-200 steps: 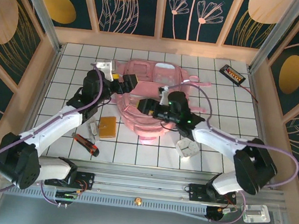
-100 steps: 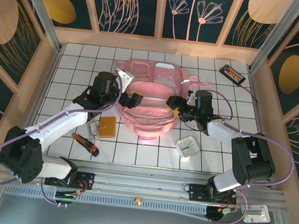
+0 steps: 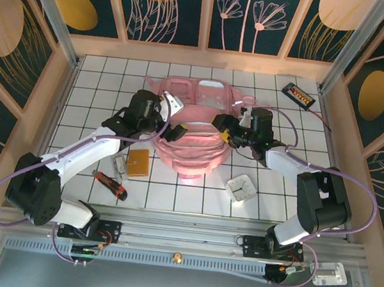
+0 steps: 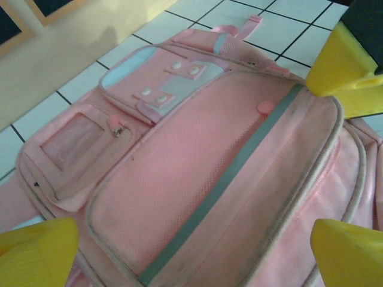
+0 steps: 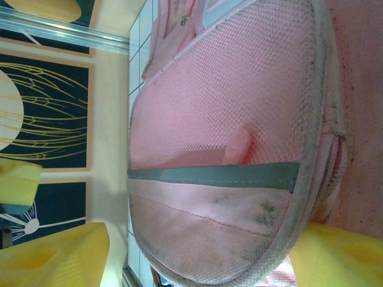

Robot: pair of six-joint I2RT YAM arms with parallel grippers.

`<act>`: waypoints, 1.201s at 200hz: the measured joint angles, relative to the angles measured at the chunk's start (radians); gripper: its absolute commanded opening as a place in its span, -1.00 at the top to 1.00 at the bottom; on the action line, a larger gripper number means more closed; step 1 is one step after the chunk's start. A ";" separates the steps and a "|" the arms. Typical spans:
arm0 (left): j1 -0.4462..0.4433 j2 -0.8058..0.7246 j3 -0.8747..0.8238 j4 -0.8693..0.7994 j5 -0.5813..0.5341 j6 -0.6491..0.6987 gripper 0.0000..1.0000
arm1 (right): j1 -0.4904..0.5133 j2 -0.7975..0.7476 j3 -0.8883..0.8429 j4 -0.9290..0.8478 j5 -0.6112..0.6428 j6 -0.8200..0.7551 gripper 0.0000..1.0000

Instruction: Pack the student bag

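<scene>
The left claw [image 3: 171,130] stood wide with nothing between its fingers, poised over the left side of the pink backpack [image 3: 191,154]. In its wrist view the yellow pads [image 4: 37,248] framed the mesh front pocket and its grey strip. The right claw [image 3: 223,129] was also spread, holding nothing, over the bag's right side. The backpack lay flat in the middle of the tiled bench [image 3: 171,197], front face up. To the lower left of it lay an orange pad [image 3: 138,163] and a red tool [image 3: 109,186]. A small white box [image 3: 241,188] sat to its lower right.

The two claws sat close together, so a reach inward might knock one against the other. Closing here would probably pinch only loose mesh, and the soft bag could slide or bunch up.

I could not find a zipper pull or tell whether the main compartment was open. Nor could I tell whether either claw touched the fabric.
</scene>
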 measured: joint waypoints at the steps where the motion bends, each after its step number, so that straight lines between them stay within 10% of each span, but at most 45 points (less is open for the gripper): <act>1: 0.000 0.001 0.002 -0.001 0.000 0.002 -0.93 | 0.000 0.000 0.000 0.000 0.000 0.000 -0.56; 154: -0.109 0.354 0.269 -0.113 -0.070 0.290 -0.70 | 0.010 0.000 0.038 0.008 -0.001 0.026 -0.56; 196: -0.109 0.388 0.345 -0.150 -0.081 0.282 -0.24 | 0.009 0.000 0.038 0.012 -0.001 0.025 -0.56; 228: -0.109 0.437 0.410 -0.192 -0.081 0.259 1.00 | 0.006 -0.001 0.038 0.005 0.003 0.021 -0.56; 240: -0.109 0.448 0.432 -0.207 -0.083 0.255 1.00 | 0.005 -0.006 0.038 -0.001 0.009 0.013 -0.56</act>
